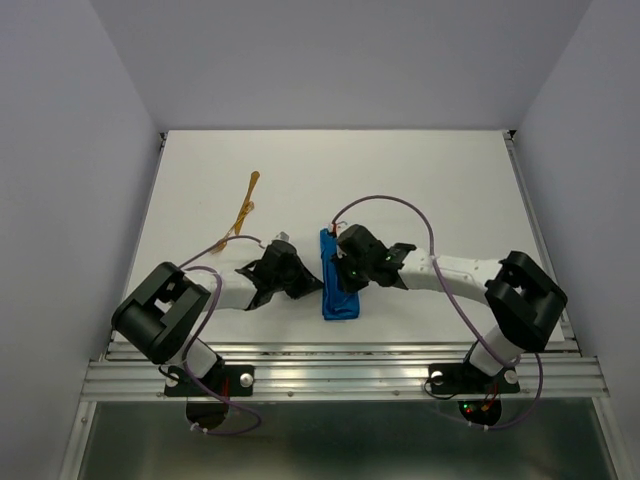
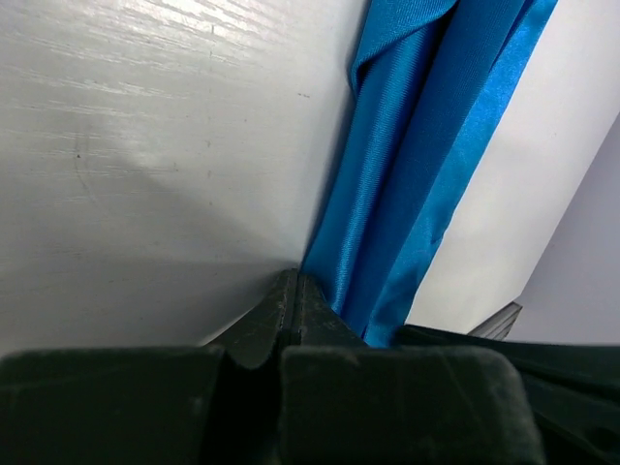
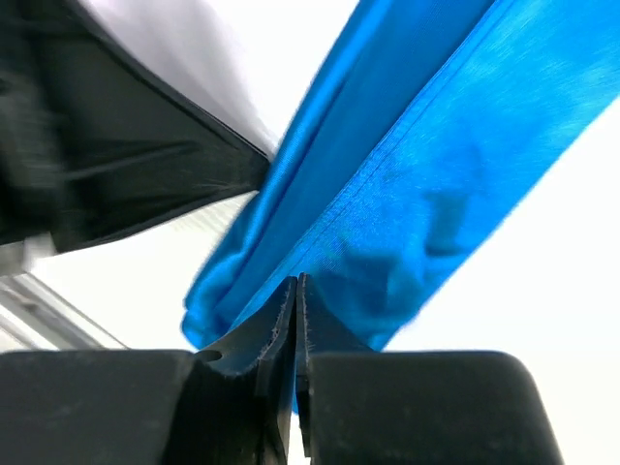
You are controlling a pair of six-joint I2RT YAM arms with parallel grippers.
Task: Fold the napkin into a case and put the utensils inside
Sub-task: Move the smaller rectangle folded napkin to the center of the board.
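step: folding napkin (image 1: 338,287), a narrow strip at near middle of table (image 1: 430,180) | left gripper (image 2: 295,291), right gripper (image 3: 295,291): closed at its edges, pinch unclear | next, likely: secure fold, fetch utensils (image 1: 247,208)

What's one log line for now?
napkin: folded narrow | utensils: on table, apart | left gripper: shut at napkin | right gripper: shut at napkin
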